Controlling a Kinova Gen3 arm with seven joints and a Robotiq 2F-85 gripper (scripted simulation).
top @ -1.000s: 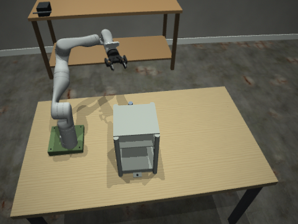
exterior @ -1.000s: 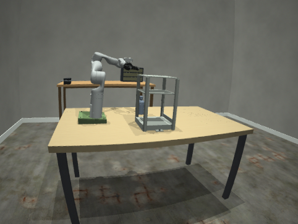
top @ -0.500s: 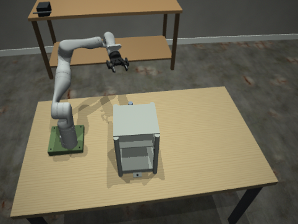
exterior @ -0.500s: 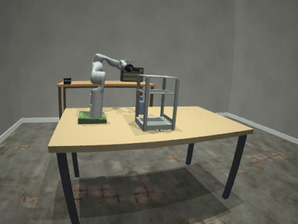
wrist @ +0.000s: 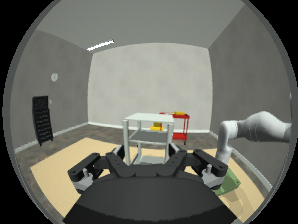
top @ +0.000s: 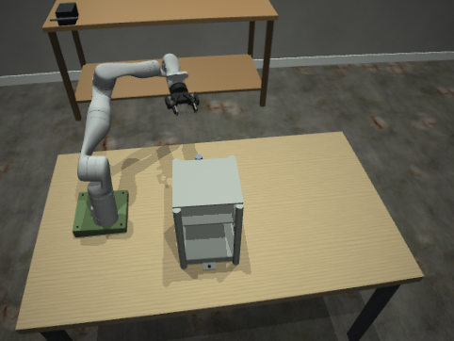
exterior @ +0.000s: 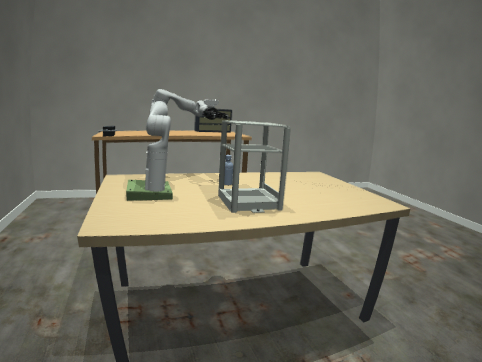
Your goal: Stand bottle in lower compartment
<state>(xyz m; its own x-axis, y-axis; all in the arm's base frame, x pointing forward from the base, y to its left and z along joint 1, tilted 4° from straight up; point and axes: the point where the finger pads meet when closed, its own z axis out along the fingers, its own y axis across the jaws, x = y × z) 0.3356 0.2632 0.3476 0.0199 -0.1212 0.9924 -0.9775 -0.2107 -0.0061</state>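
Observation:
The blue-grey bottle [top: 199, 157] [exterior: 228, 172] stands upright, cap up, on the table behind the shelving unit. In the top view only its cap shows over the unit's back edge; I cannot make it out in the wrist view. The grey shelving unit [top: 207, 184] [exterior: 285, 167] [wrist: 149, 118] stands upright with a top panel, a middle shelf and a low lip around the lower compartment's floor. That compartment is empty. My gripper [top: 186, 111] [exterior: 226, 116] [wrist: 146, 150] is open and empty, high up near the table's back side, pointing toward the unit.
The light wood table [top: 301, 202] [exterior: 150, 222] bears the arm's green base plate [top: 122, 202] [exterior: 135, 192] left of the unit. A small plate [top: 205, 267] [exterior: 254, 211] lies at the unit's front lip. A brown workbench [top: 165, 15] stands behind the table.

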